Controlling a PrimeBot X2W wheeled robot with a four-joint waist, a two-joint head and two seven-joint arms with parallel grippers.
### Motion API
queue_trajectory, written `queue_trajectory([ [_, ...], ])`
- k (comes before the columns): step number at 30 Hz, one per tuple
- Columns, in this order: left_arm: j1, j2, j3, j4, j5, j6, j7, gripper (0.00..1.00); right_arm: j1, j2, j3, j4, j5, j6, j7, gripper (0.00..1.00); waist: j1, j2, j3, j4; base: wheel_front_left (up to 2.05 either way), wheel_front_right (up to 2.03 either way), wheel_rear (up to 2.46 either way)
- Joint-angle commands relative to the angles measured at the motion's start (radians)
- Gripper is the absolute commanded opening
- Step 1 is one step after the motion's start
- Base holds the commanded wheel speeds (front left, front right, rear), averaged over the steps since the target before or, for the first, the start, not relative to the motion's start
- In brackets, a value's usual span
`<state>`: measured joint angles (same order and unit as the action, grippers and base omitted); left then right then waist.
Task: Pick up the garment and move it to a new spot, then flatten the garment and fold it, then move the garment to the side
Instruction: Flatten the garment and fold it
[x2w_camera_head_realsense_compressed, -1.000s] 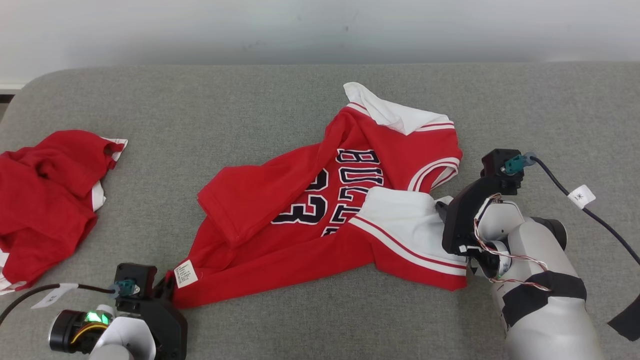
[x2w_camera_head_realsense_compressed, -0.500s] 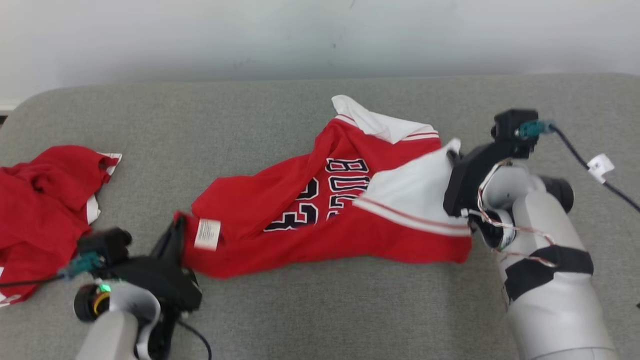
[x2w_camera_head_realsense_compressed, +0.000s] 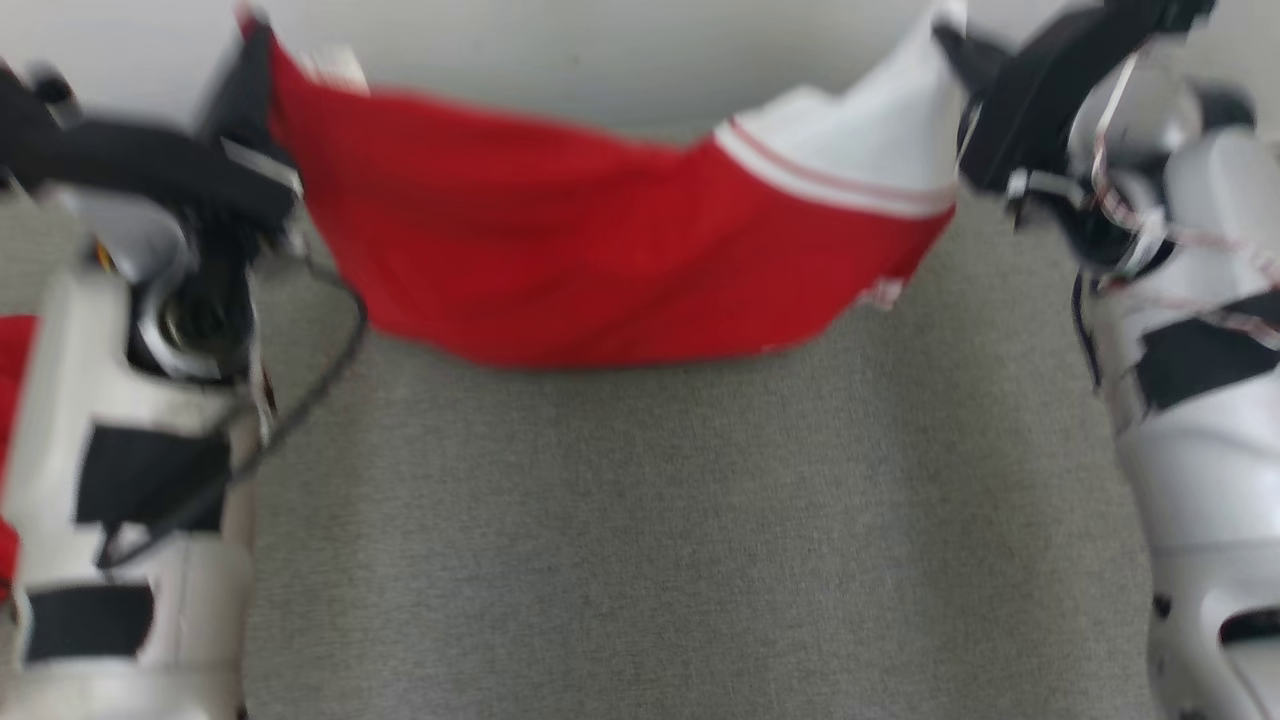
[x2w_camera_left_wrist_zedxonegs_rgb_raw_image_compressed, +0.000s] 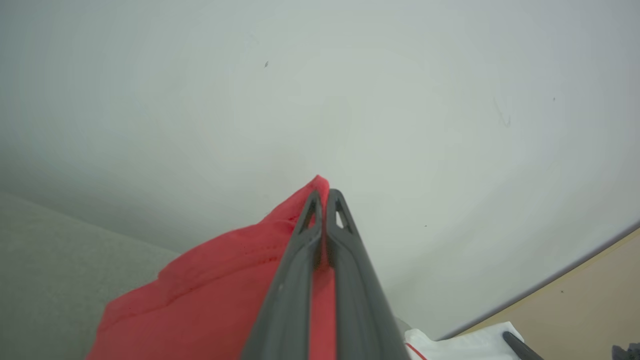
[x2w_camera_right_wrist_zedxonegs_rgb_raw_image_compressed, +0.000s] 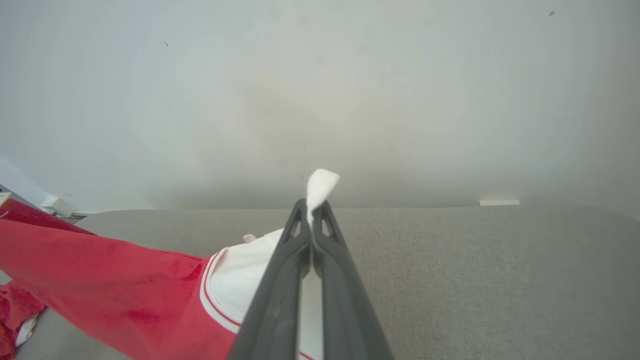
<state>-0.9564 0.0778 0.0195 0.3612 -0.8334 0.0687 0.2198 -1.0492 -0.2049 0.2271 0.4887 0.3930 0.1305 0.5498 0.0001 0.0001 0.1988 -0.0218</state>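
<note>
Where the pale wall (x2w_camera_head_realsense_compressed: 600, 60) meets the far edge of the grey padded surface (x2w_camera_head_realsense_compressed: 650, 520), I have the red jersey (x2w_camera_head_realsense_compressed: 560, 250) up off the padding. It is slung like a hammock between my arms and sags in the middle. The head view is blurred, so I cannot read any print or tell whether the lowest fold fully clears the padding. A second red garment (x2w_camera_head_realsense_compressed: 12, 370) lies at the left edge, well apart from my load.

My left hand (x2w_camera_left_wrist_zedxonegs_rgb_raw_image_compressed: 324, 197) is pressed together on a red corner (x2w_camera_left_wrist_zedxonegs_rgb_raw_image_compressed: 300, 220) of the jersey, with cloth poking just past the tips. My right hand (x2w_camera_right_wrist_zedxonegs_rgb_raw_image_compressed: 311, 207) pinches a white corner (x2w_camera_right_wrist_zedxonegs_rgb_raw_image_compressed: 322, 181) the same way, next to the white panel (x2w_camera_head_realsense_compressed: 870, 150) with its red stripes.

I judge this to be the carrying step, taking the jersey to a new spot. To do it well I should:
- hold both pinches firm and move both arms at one pace, so nothing slips;
- ride high enough for the sag to clear the padding;
- draw my hands apart to take up the slack;
- lower the hanging edge first, so the jersey lays out flat and away from the other garment.
</note>
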Motion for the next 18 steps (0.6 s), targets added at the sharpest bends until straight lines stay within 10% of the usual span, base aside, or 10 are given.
queue_trajectory([
  [1, -0.052, 0.007, -0.002, 0.009, 0.013, 0.005, -0.005, 0.00, -0.043, -0.013, 0.009, -0.004, 0.027, 0.000, -0.020, 0.00, -0.0001, -0.0001, 0.123, -0.064, 0.00, 0.00, 0.00],
  [18, -0.625, -0.019, -0.070, 0.163, 0.141, -0.130, -0.468, 0.00, -0.606, 0.072, -0.221, 0.242, -0.159, 0.000, -0.786, 0.00, -0.0001, -0.0001, 0.323, -0.116, 0.00, 0.00, 0.00],
])
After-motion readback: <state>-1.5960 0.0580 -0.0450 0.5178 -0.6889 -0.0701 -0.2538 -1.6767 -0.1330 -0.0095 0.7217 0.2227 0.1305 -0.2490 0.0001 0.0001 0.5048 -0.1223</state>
